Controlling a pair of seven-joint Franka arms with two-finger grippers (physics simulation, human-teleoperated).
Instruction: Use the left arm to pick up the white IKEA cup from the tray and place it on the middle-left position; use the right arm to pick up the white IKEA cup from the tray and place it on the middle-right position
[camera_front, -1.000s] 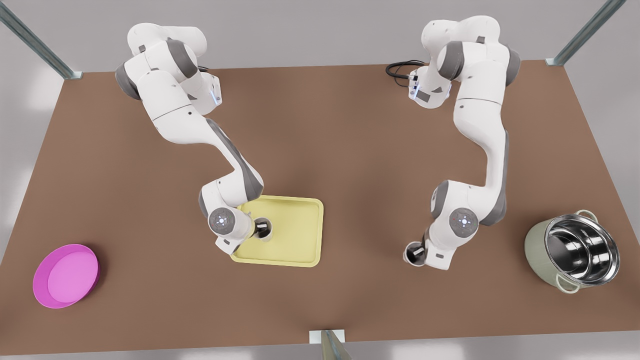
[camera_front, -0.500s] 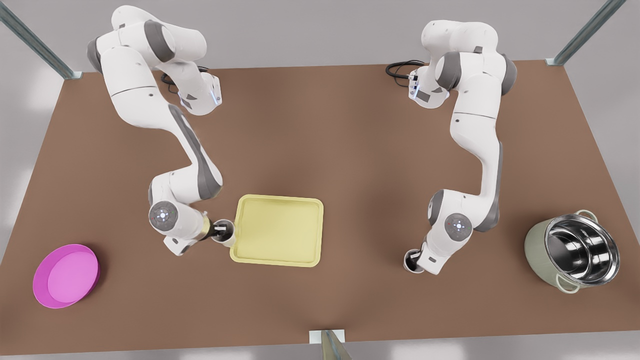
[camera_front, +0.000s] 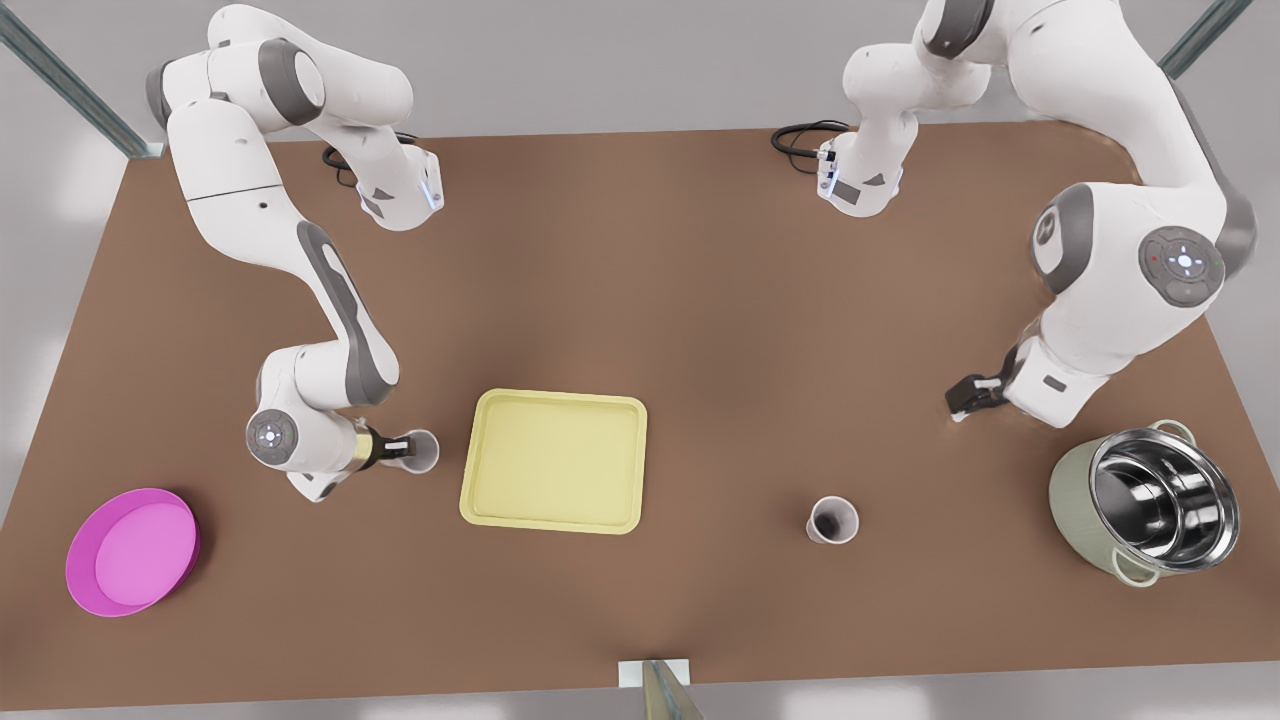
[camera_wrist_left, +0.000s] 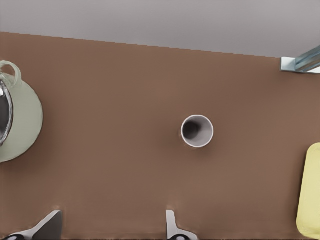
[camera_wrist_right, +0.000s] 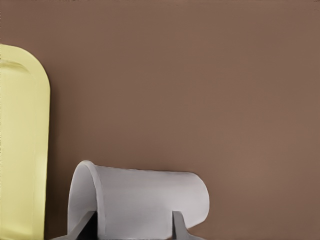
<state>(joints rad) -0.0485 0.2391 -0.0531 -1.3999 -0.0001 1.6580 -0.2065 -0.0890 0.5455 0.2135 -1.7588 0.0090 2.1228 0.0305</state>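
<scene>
Honestly, we're mostly worried about the right gripper (camera_front: 400, 447). It's clamped on a white cup (camera_front: 420, 452) just off the tray (camera_front: 556, 397), so letting go while tilted could tip it. The left gripper (camera_front: 965, 400) hangs wide open and empty, well apart from the other cup (camera_front: 832, 520).

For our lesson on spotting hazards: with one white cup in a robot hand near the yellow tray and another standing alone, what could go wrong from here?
1. The right hand grips the held white cup close beside the pale yellow rectangular tray; drifting sideways, the cup could catch the tray's rim.
2. Released tilted, that cup might topple.
3. The free-standing white cup is upright on the table; the open left hand could knock it if it swings low.
</scene>
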